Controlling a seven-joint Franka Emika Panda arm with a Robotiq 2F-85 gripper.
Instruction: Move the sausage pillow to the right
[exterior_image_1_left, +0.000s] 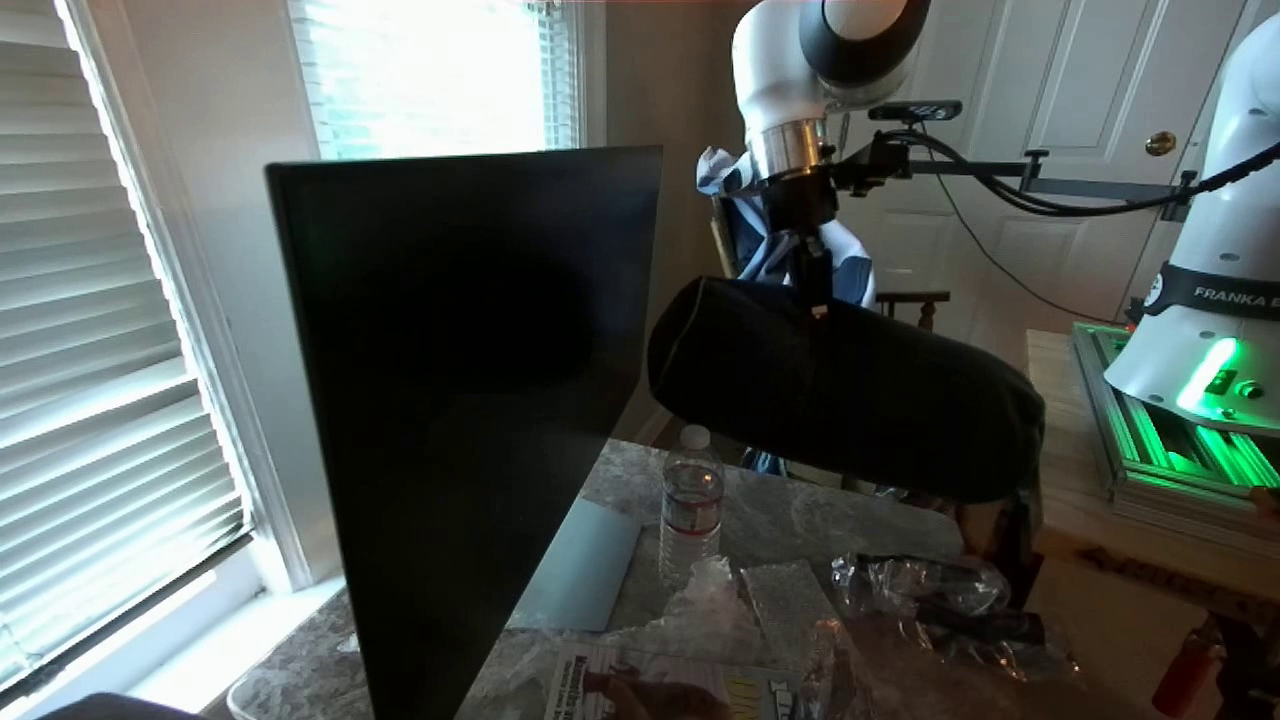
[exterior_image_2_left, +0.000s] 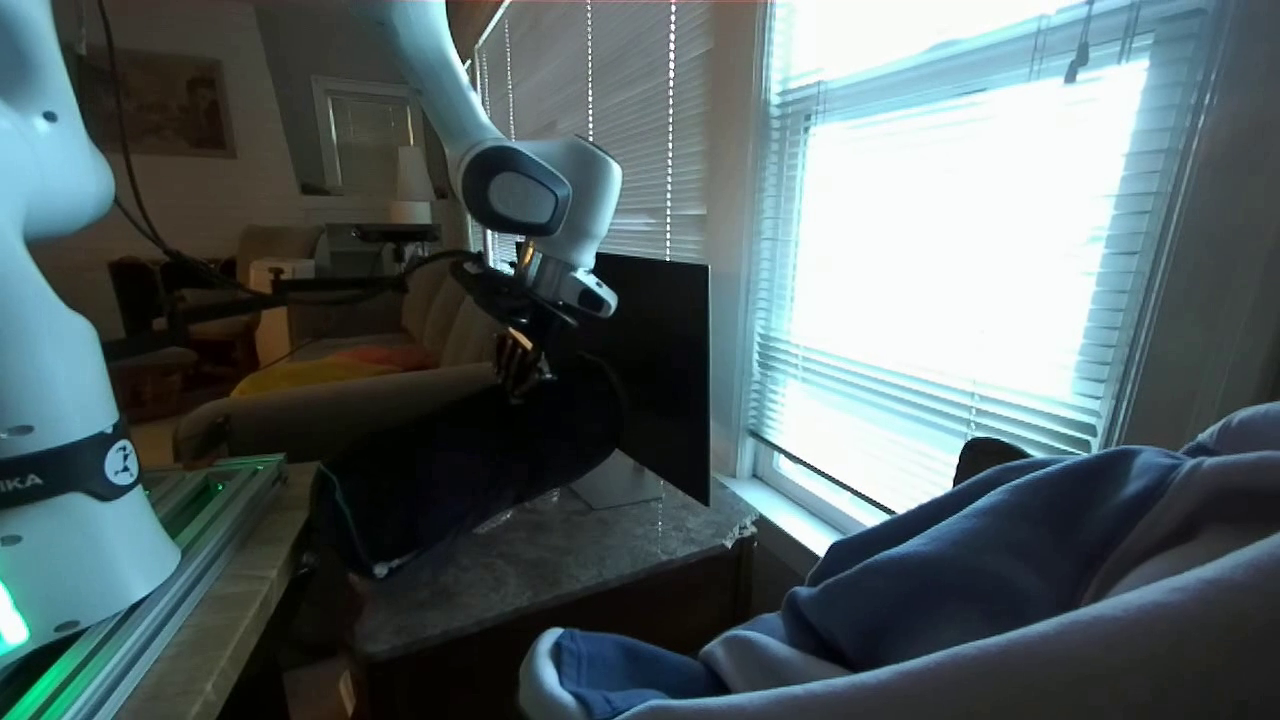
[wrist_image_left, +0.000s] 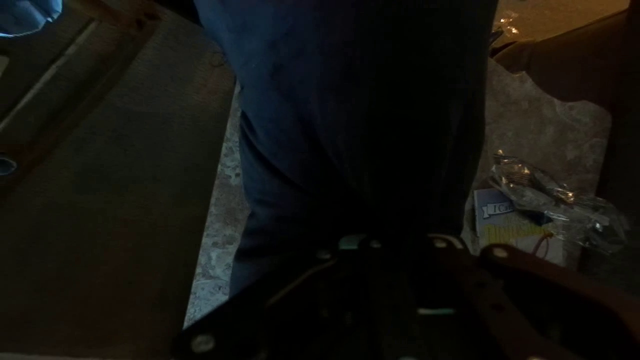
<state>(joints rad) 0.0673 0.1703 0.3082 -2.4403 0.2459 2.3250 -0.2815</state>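
Sausage pillow (exterior_image_1_left: 850, 395): it is raised over the marbled table (exterior_image_1_left: 800, 520); it looks almost black in both exterior views and dark blue in a part of the wrist view.
Tilt of the pillow: the end near the black monitor (exterior_image_1_left: 460, 400) is higher, and the end toward the robot base (exterior_image_1_left: 1210, 330) is lower; whether this lower end touches anything, I cannot tell.
Gripper (exterior_image_1_left: 815, 300): it points downward and is grasping the pillow from above, at a place between its two ends; the tips are sunk in the dark fabric, so they are hard to see.
Bottle (exterior_image_1_left: 692, 500): it stands upright on the marbled table, lower than the pillow, with a white cap and clear walls.
Flat pale piece (exterior_image_1_left: 575, 570): it lies on the marbled table between the monitor and the bottle; what it is exactly, I cannot tell.
Booklet (wrist_image_left: 500, 215): it has a printed cover with yellow letters, and clear wrapping (wrist_image_left: 565, 205), crumpled and shining, lies partly over it.
Wooden table (exterior_image_1_left: 1060, 440): it carries a metal frame (exterior_image_1_left: 1160, 480), and on this frame stands the robot base, with a green light.
Cloth (exterior_image_2_left: 950, 590): it is blue and pale, nearer to the camera than the bright window (exterior_image_2_left: 960, 260).
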